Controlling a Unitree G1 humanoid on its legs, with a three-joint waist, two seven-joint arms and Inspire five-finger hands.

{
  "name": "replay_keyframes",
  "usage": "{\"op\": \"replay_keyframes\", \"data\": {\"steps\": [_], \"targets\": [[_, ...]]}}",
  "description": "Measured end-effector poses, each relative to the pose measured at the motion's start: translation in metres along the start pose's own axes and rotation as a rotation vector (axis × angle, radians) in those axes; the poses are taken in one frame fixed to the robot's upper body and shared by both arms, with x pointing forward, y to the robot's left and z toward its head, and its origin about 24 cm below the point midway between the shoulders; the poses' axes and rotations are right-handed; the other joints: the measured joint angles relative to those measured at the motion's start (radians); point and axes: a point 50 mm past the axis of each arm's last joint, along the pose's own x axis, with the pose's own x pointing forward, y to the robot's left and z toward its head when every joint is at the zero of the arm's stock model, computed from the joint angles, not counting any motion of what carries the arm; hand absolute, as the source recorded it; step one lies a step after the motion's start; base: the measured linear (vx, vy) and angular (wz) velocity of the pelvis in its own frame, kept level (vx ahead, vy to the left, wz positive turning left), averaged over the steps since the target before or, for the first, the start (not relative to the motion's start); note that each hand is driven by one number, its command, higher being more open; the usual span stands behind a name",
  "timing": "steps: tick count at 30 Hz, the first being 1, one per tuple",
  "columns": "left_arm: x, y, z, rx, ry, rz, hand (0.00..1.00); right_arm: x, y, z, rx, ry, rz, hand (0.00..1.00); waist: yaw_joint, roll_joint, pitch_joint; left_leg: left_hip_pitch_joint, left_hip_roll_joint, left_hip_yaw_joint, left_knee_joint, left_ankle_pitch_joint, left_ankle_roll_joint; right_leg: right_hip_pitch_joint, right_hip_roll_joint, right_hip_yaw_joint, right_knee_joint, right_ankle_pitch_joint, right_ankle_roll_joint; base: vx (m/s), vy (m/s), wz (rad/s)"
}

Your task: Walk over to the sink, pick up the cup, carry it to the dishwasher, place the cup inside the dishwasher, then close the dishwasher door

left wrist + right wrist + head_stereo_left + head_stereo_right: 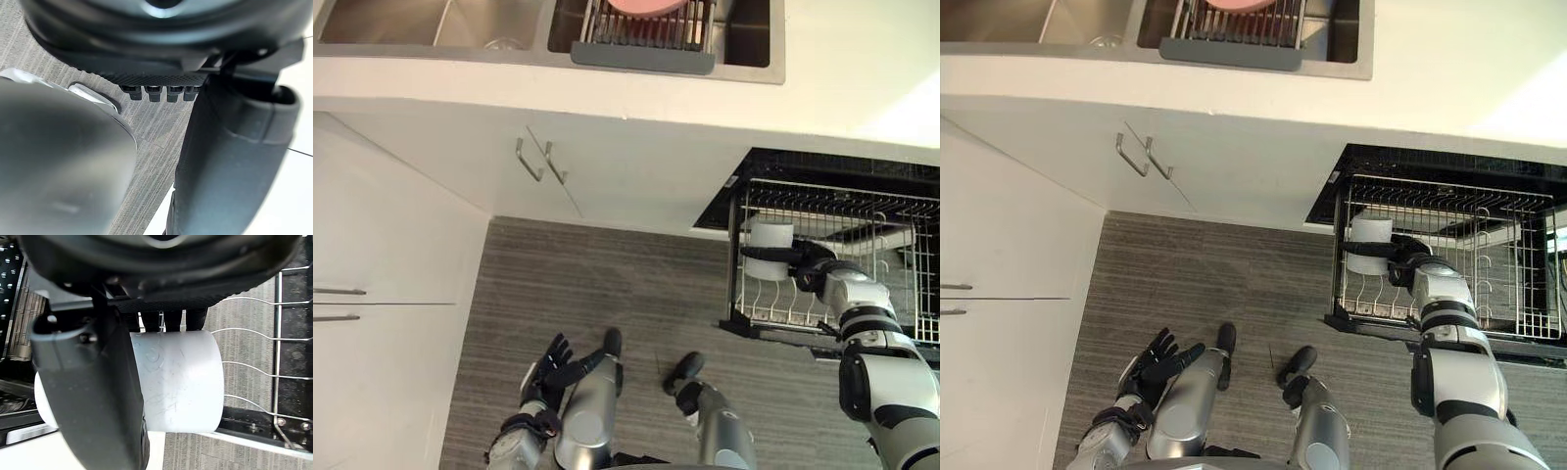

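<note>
We take the dishwasher rack (847, 196) as our landmark. It stands pulled out of the open dishwasher (822, 162), below the counter (842, 78). The cup (771, 235) is at the rack's left end, over the row of wire prongs, held in the right hand (811, 269).

The right arm reaches forward across the rack's near rail. The hand meets the cup from the rack's middle, so the cup lies to the hand's left. The thumb and fingers (195, 319) are curled round the cup's wall, with its long axis running across the palm. We cannot tell whether it rests on the wires.

We judge the coming move to be a short lowering and a release. The left hand (548, 367) hangs well apart from the rack, low at the side, fingers loosely spread.
</note>
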Motion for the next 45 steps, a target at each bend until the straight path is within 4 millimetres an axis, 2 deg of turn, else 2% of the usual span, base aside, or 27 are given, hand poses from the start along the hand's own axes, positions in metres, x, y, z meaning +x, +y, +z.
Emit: {"op": "replay_keyframes", "data": {"steps": [9,14,18,20,22,25,27,28,30,32,34,36,37,39,40,43,45], "targets": [[0.0,-0.003,0.0,-0.008,-0.013,-0.004,1.0,-0.003,-0.004,0.024,0.009,-0.062,-0.027,1.0,-0.007,0.0,0.0,0.002,0.004,0.014,0.0,0.0,0.0,-0.01,0.0,0.015,0.007,-0.002,-0.001,-0.01,0.001,-0.03],[0.0,-0.004,-0.001,-0.012,-0.013,-0.005,1.0,-0.005,-0.002,0.042,0.016,-0.147,-0.019,1.0,-0.015,-0.006,0.003,0.054,0.013,0.032,-0.022,0.0,-0.001,0.029,0.013,0.03,-0.017,0.0,-0.001,0.01,-0.01,-0.11],[0.0,-0.003,-0.002,-0.01,-0.016,0.006,1.0,-0.014,-0.001,0.063,0.06,-0.293,0.011,1.0,-0.031,-0.016,0.004,0.099,0.031,0.058,-0.046,-0.001,-0.008,0.064,0.042,0.049,-0.058,0.012,-0.004,0.02,-0.037,-0.2],[-0.001,-0.001,-0.004,-0.013,-0.013,0.021,1.0,-0.018,-0.002,0.066,0.07,-0.357,0.022,1.0,-0.034,-0.024,0.0,0.121,0.038,0.074,-0.062,0.0,-0.012,0.075,0.054,0.064,-0.073,0.017,-0.005,0.05,-0.038,-0.24],[-0.002,0.002,-0.007,-0.021,-0.012,0.048,1.0,-0.024,-0.002,0.061,0.075,-0.406,0.042,1.0,-0.048,-0.034,-0.008,0.152,0.042,0.083,-0.081,0.0,-0.014,0.1,0.065,0.071,-0.091,0.02,-0.004,0.07,-0.036,-0.19],[-0.007,0.013,-0.015,-0.038,0.003,0.116,1.0,-0.038,0.009,0.039,0.103,-0.472,0.086,1.0,-0.069,-0.065,-0.057,0.195,0.046,0.116,-0.126,0.002,-0.017,0.12,0.084,0.101,-0.127,0.024,-0.002,0.1,-0.014,-0.3],[-0.014,0.023,-0.026,-0.041,0.044,0.18,1.0,-0.054,0.027,0.009,0.237,-0.518,0.134,1.0,-0.113,-0.079,-0.114,0.236,0.041,0.121,-0.162,0.007,-0.024,0.157,0.096,0.114,-0.174,0.035,0.004,0.15,-0.005,-0.21],[-0.016,0.026,-0.03,-0.048,0.056,0.201,1.0,-0.059,0.033,-0.001,0.27,-0.524,0.144,1.0,-0.122,-0.081,-0.13,0.25,0.041,0.126,-0.174,0.007,-0.024,0.166,0.101,0.123,-0.187,0.039,0.006,0.15,0.007,-0.34],[-0.024,0.033,-0.041,-0.051,0.086,0.264,1.0,-0.084,0.057,-0.045,0.391,-0.538,0.166,1.0,-0.152,-0.083,-0.183,0.3,0.035,0.128,-0.201,0.007,-0.023,0.209,0.11,0.154,-0.236,0.051,0.014,0.16,0.007,-0.43],[-0.029,0.035,-0.045,-0.031,0.096,0.285,1.0,-0.098,0.07,-0.069,0.453,-0.531,0.181,1.0,-0.176,-0.082,-0.204,0.335,0.028,0.129,-0.212,0.007,-0.023,0.236,0.112,0.175,-0.256,0.058,0.019,0.09,0.016,-0.34],[-0.032,0.036,-0.05,-0.012,0.107,0.295,1.0,-0.105,0.076,-0.082,0.438,-0.535,0.198,1.0,-0.19,-0.076,-0.224,0.367,0.021,0.13,-0.227,0.007,-0.023,0.261,0.112,0.198,-0.274,0.065,0.025,0.04,0.027,-0.37],[-0.033,0.036,-0.054,0.006,0.119,0.299,1.0,-0.11,0.079,-0.082,0.417,-0.568,0.225,1.0,-0.2,-0.063,-0.243,0.392,0.015,0.129,-0.244,0.007,-0.023,0.281,0.112,0.21,-0.294,0.076,0.032,0.0,0.045,-0.21],[-0.035,0.036,-0.056,0.008,0.117,0.301,1.0,-0.116,0.079,-0.071,0.403,-0.651,0.268,1.0,-0.203,-0.051,-0.253,0.404,0.01,0.127,-0.249,0.007,-0.023,0.295,0.111,0.209,-0.312,0.088,0.036,-0.02,0.049,0.01],[-0.036,0.036,-0.057,0.001,0.119,0.305,1.0,-0.123,0.078,-0.061,0.391,-0.723,0.297,1.0,-0.202,-0.044,-0.258,0.407,0.006,0.124,-0.249,0.007,-0.023,0.304,0.111,0.206,-0.32,0.094,0.038,-0.04,0.039,0.08],[-0.041,0.038,-0.061,-0.03,0.123,0.321,1.0,-0.133,0.079,-0.047,0.373,-0.826,0.339,1.0,-0.195,-0.04,-0.267,0.408,0.001,0.111,-0.242,0.007,-0.023,0.315,0.105,0.202,-0.326,0.098,0.039,-0.05,0.029,0.11],[-0.046,0.041,-0.064,-0.062,0.118,0.347,1.0,-0.145,0.082,-0.034,0.356,-0.927,0.384,1.0,-0.188,-0.035,-0.274,0.401,-0.002,0.08,-0.232,0.006,-0.022,0.33,0.099,0.178,-0.326,0.099,0.04,-0.09,0.006,0.31],[-0.047,0.042,-0.064,-0.062,0.102,0.347,1.0,-0.155,0.086,-0.018,0.332,-1.04,0.422,1.0,-0.181,-0.032,-0.273,0.346,-0.001,0.029,-0.205,0.006,-0.022,0.309,0.094,0.126,-0.311,0.097,0.037,-0.14,-0.008,0.69]]}}
